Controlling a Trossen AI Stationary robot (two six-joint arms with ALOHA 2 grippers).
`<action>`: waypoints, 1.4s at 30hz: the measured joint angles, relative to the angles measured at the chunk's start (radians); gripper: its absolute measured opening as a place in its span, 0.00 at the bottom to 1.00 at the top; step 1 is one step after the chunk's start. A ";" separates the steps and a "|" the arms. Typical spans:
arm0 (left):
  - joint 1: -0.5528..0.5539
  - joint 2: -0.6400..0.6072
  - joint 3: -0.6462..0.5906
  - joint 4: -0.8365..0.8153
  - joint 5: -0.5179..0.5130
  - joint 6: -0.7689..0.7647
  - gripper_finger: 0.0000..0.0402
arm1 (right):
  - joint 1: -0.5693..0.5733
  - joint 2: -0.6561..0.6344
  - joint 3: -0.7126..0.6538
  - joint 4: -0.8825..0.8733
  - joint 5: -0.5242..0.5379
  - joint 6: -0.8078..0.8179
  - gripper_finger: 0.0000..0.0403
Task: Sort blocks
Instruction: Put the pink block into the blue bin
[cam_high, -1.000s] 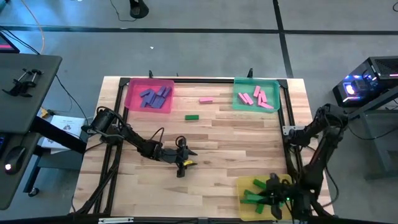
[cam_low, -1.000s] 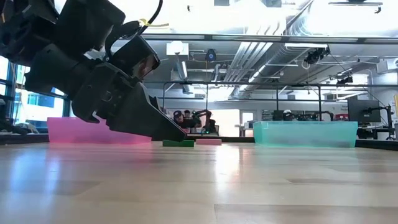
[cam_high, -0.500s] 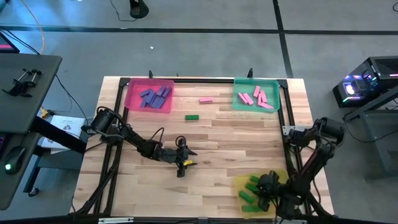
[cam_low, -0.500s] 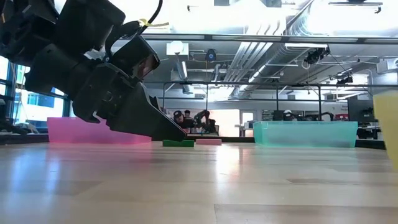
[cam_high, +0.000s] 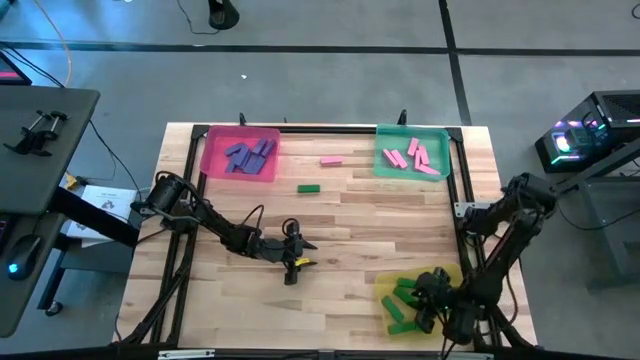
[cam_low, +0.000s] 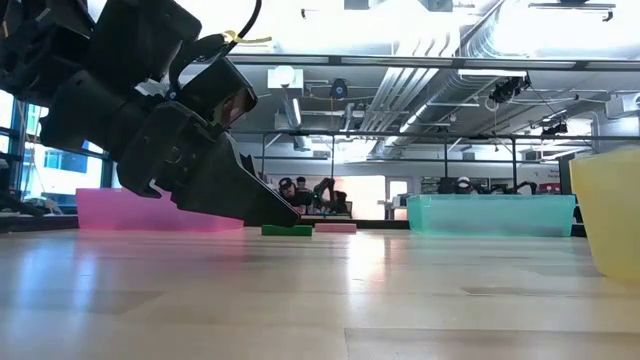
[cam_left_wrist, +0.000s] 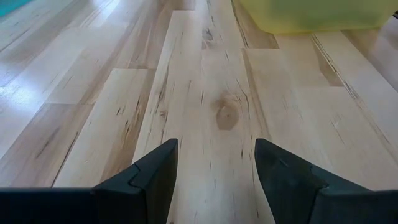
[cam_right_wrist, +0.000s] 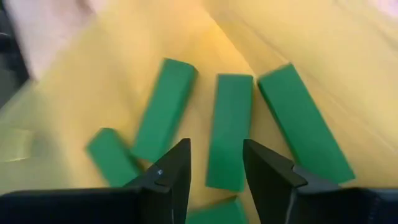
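Observation:
My right gripper (cam_high: 428, 293) hangs open over the yellow tray (cam_high: 384, 287) at the table's near right corner. In the right wrist view its fingers (cam_right_wrist: 214, 163) stand just above several green blocks (cam_right_wrist: 229, 129) lying flat on the tray floor. My left gripper (cam_high: 312, 245) rests open and low over bare wood mid-table (cam_left_wrist: 216, 163). A loose green block (cam_high: 308, 187) and a loose pink block (cam_high: 331, 160) lie flat on the table. Blue-purple blocks (cam_high: 246, 153) lie in the pink tray and pink blocks (cam_high: 415, 155) in the teal tray. My right gripper is down inside the yellow tray among the green blocks, pointing down from above. Whether its fingers touch a block or the tray wall, I cannot tell.
The pink tray (cam_high: 212, 160) sits at the far left and the teal tray (cam_high: 385, 160) at the far right. A black frame (cam_high: 330, 129) runs along the table's edges. The yellow tray's wall (cam_low: 612, 215) shows at the low view's right. Bare wood lies between the trays.
The yellow tray has slid a little toward the table's far and left side, coming into the low view from the right. My right gripper has moved the same way with it, staying over the green blocks.

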 joint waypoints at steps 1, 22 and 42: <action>0.000 0.000 0.000 0.000 0.000 0.000 0.50 | 0.000 -0.021 0.000 -0.002 0.006 -0.013 0.32; 0.000 0.001 0.000 0.015 -0.002 -0.001 0.50 | -0.414 -0.211 0.002 0.278 0.598 -1.042 0.33; -0.071 -0.357 0.019 -0.546 0.241 -0.277 0.50 | -1.277 0.097 0.243 0.604 -0.322 -1.813 0.58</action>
